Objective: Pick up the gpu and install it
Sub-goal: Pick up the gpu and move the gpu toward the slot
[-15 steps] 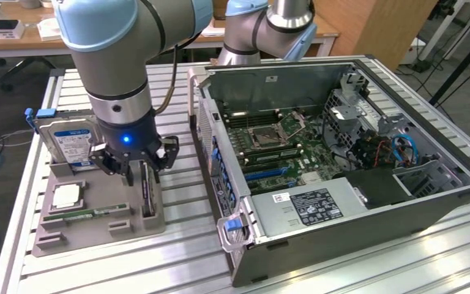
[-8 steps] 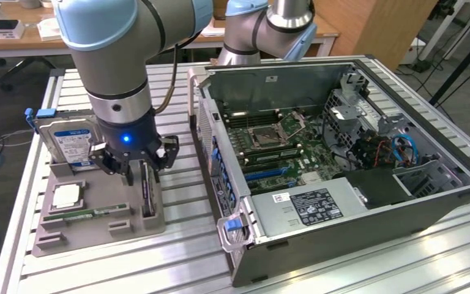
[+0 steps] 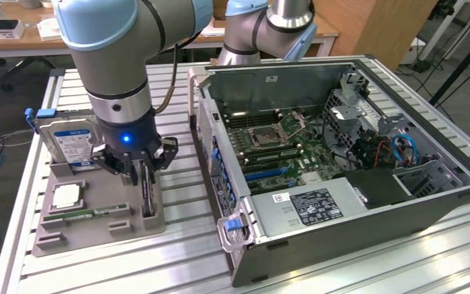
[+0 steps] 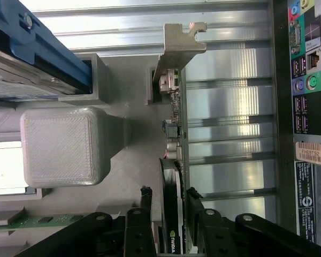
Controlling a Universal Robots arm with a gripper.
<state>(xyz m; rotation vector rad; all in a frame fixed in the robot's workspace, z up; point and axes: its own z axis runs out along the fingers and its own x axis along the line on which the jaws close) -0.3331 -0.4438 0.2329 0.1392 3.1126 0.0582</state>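
Step in hand: grasp. The gripper (image 4: 168, 194) is partly open, its fingers (image 4: 140, 220) straddling the gpu (image 4: 176, 134), which stands on edge directly between them in the gray holder (image 3: 96, 228). A secure pickup requires both pads seated squarely on the card faces.

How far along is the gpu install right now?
Done: the end effector sits over the gpu in the gray holder. In hand: its fingers sit either side of the card, a gap showing, so no grip. Left: the card is neither lifted nor in the open computer case.
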